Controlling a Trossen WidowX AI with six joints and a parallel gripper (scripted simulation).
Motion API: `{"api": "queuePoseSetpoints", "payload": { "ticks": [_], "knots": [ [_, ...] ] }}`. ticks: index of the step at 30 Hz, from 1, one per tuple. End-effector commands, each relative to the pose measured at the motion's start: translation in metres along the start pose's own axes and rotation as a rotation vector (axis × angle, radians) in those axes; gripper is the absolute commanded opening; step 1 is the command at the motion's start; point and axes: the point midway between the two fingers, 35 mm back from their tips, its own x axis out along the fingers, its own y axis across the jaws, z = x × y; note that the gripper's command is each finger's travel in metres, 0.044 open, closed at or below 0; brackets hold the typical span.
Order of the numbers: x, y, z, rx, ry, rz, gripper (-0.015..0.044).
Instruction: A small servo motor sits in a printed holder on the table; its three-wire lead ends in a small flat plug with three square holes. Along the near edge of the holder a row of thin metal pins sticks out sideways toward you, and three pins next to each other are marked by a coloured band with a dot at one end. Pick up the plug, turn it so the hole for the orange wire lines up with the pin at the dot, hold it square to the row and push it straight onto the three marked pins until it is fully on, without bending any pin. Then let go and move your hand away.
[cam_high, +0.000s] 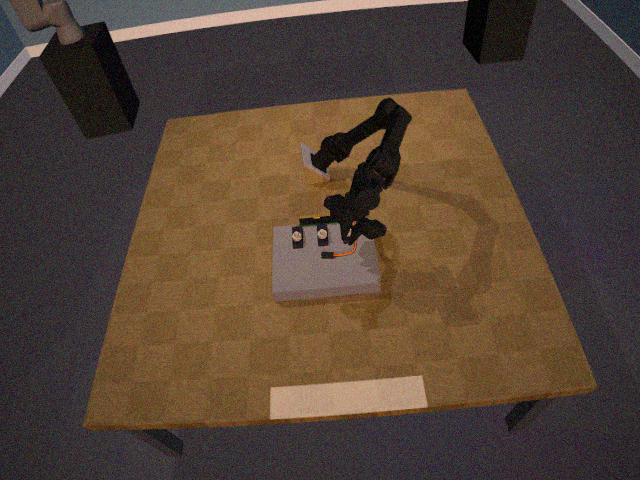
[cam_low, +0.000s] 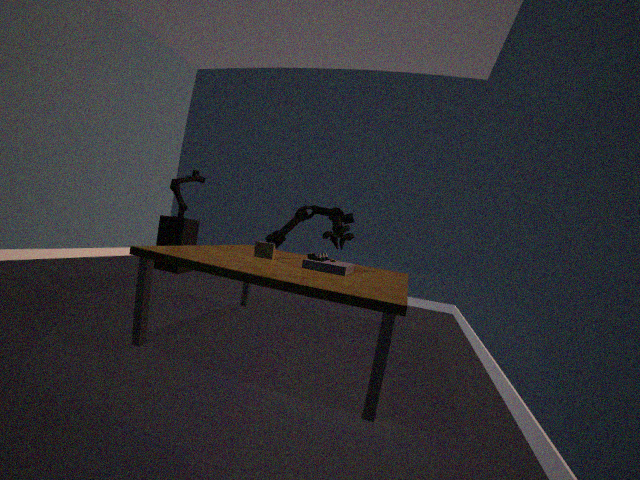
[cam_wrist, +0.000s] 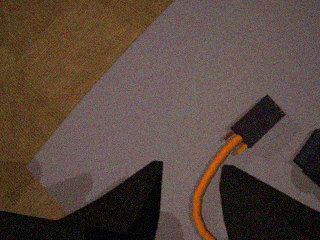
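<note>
The black plug (cam_high: 327, 255) (cam_wrist: 257, 121) lies flat on the light grey holder block (cam_high: 310, 276) (cam_wrist: 165, 90) (cam_low: 323, 266). Its orange lead (cam_high: 345, 254) (cam_wrist: 197, 197) curves back under my gripper. My gripper (cam_high: 349, 240) (cam_low: 338, 247) (cam_wrist: 191, 174) is partly open, pointing down above the block, with nothing between its fingertips. In the wrist view the plug is ahead and right of the fingertips. Two dark servos with pale round tops, the left one (cam_high: 297, 236) and the middle one (cam_high: 322, 234), show on the block. Pins, band dot and plug holes are too small to tell.
A dark strip (cam_high: 308, 222) with green and yellow parts runs along the block's far edge, partly behind the gripper. An upright pale plate (cam_high: 313, 163) (cam_low: 264, 250) stands beside the arm's base. A white strip (cam_high: 347, 397) lies at the table's front edge.
</note>
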Motion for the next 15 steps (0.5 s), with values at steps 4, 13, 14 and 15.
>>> {"api": "queuePoseSetpoints", "payload": {
  "ticks": [4,13,14,15],
  "knots": [
    [0.014,-0.011,0.008,0.199,0.114,-0.058,0.0115],
    [0.028,-0.026,0.018,0.460,0.245,-0.138,0.0115],
    [0.030,-0.028,0.019,0.490,0.259,-0.147,0.0115],
    [0.031,-0.029,0.020,0.519,0.273,-0.156,0.0115]
  ]
}}
